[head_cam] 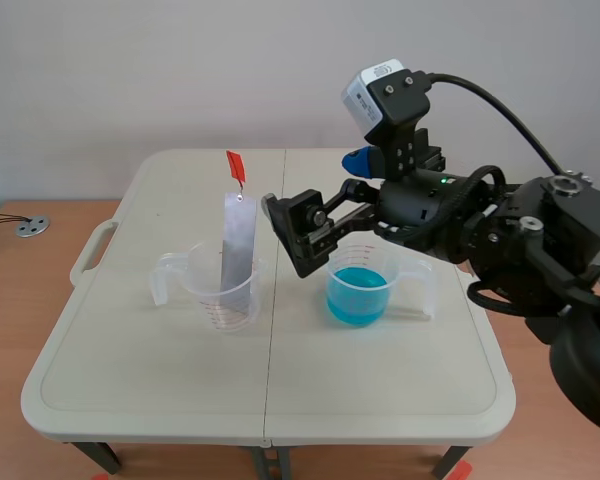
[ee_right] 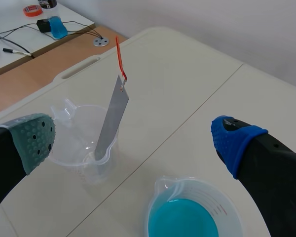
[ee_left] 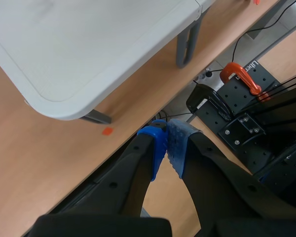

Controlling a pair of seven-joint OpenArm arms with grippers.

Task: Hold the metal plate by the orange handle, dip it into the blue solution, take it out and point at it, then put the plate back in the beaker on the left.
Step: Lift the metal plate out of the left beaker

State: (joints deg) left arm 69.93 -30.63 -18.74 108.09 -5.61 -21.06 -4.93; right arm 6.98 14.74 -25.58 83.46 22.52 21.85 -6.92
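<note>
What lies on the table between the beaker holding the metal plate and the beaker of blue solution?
Only bare table, crossed by its seam; the right wrist view shows it.

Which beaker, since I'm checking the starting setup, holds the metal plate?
The left beaker: the metal plate leans inside it, while the right beaker holds only blue solution.

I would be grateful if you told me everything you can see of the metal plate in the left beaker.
The metal plate is a long, narrow, flat strip, dull grey and smooth. A thin orange handle is attached at its upper end. It stands tilted in the clear left beaker, leaning on the rim, its lower end at the bottom. Only the beaker touches it; the right end effector is open and apart from it.
</note>
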